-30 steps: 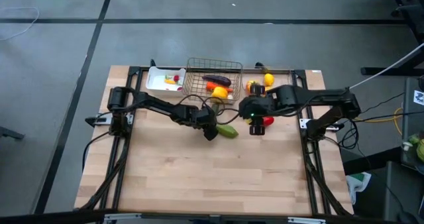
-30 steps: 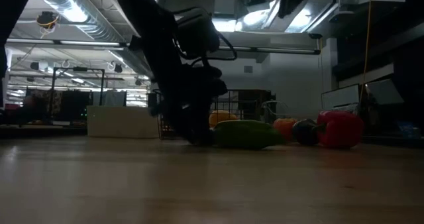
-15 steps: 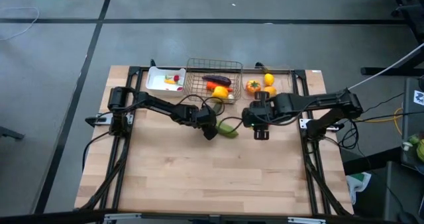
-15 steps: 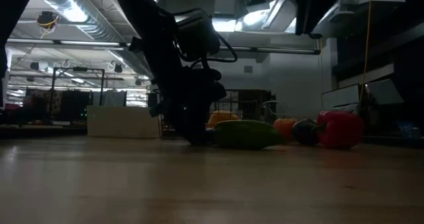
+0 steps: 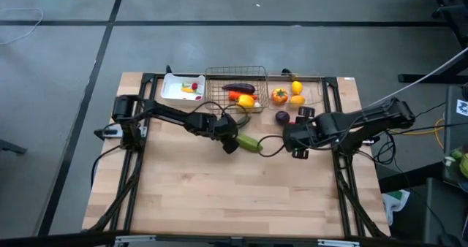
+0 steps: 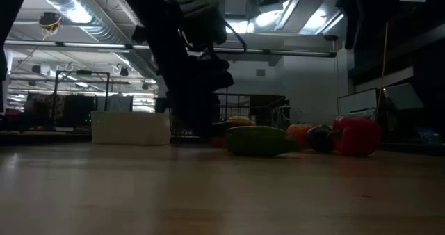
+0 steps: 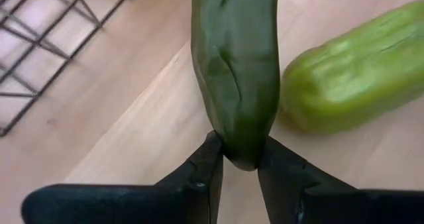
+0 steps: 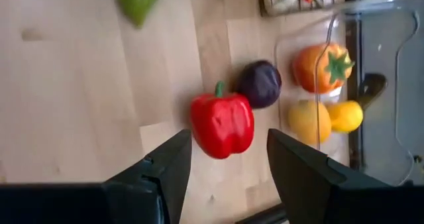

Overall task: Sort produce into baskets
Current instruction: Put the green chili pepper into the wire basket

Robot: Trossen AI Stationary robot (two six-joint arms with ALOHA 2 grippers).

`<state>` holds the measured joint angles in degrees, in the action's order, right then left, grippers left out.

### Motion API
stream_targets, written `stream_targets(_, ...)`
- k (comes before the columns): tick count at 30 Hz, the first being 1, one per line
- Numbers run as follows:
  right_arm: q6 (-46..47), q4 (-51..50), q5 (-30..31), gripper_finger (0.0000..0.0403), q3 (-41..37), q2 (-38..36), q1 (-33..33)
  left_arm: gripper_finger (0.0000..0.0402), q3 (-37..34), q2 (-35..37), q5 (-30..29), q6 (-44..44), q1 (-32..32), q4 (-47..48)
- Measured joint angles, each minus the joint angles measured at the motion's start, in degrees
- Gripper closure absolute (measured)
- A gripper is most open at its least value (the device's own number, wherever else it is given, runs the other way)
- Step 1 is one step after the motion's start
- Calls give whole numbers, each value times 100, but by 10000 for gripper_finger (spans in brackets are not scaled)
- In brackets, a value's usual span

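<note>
While most produce already sits in the white shallow tray (image 5: 175, 90), grey wire-mesh basket (image 5: 235, 74) and clear plastic bin (image 5: 311, 95) at twelve o'clock, we note four pieces left. Our left gripper (image 7: 240, 159) clenches a dark green cucumber (image 7: 236, 65); a lighter green cucumber (image 5: 249, 142) lies beside it. Our right gripper (image 8: 228, 154), fingers spread and empty, hovers near the red pepper (image 8: 222, 124) and purple onion (image 8: 260, 83).

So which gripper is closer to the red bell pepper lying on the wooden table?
Right. The right gripper is open well above the red bell pepper, not touching it. The left gripper is farther off by the grey wire-mesh basket, shut on a dark green cucumber.
</note>
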<state>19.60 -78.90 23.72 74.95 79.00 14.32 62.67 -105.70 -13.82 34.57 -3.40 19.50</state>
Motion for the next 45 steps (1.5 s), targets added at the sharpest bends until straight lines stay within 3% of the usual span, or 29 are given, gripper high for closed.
stream_targets(10, 11, 281, -223, 205, -722, -9, -8, 324, 0, 453, 79, -146, 4, 135)
stream_targets(27, 12, 232, -279, 203, -757, 516, -59, 320, 0, 536, 78, -320, 4, 90)
stream_targets(39, 118, -268, 27, 86, -757, 1015, -690, 320, 0, 536, 78, -366, 4, 89)
stream_targets(45, 75, -222, 27, 45, -757, 1052, -1013, 320, 0, 584, 76, -367, 42, 97)
